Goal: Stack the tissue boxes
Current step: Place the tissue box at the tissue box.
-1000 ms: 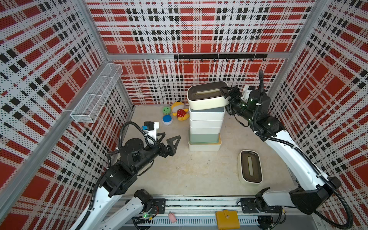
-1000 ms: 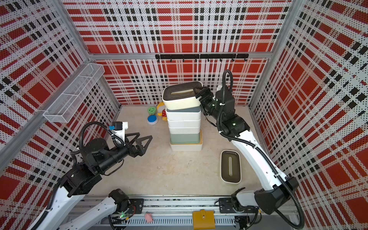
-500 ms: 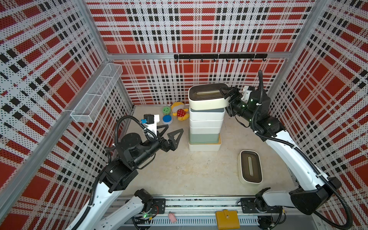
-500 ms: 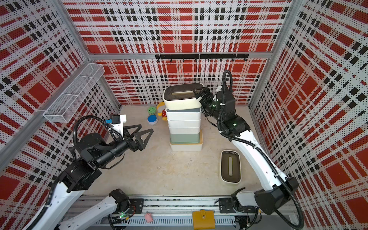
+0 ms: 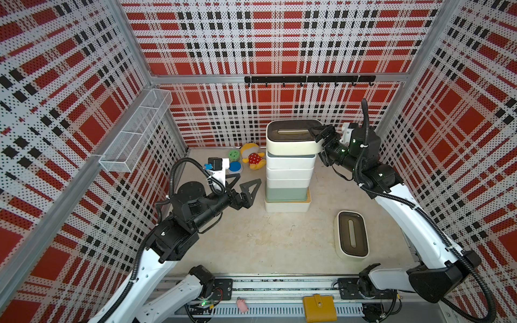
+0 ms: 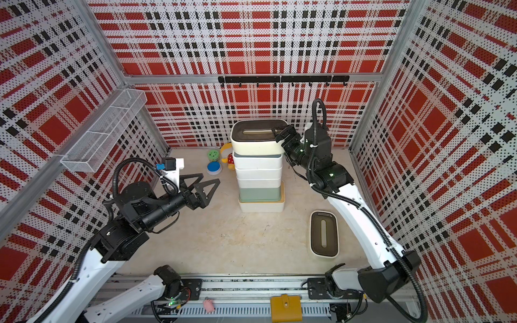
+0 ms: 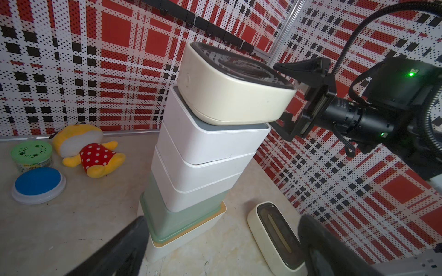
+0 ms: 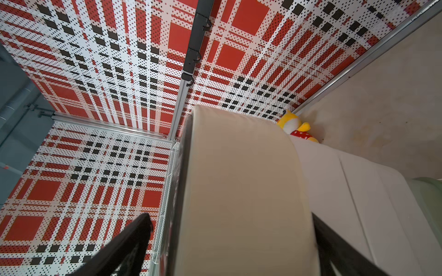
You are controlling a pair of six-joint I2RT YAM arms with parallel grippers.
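Cream dark-lidded tissue box sits slightly skewed atop the stack, right gripper spread around its end (not pinching, I think), left gripper wide open, so next I back out gently and fetch the last tissue box off the table.

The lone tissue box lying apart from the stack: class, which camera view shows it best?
The top views: in both, the lone tissue box lies whole and unobstructed, with its dark lid and slot facing up. The left wrist view shows it obliquely and partly cut off. The right wrist view misses it.
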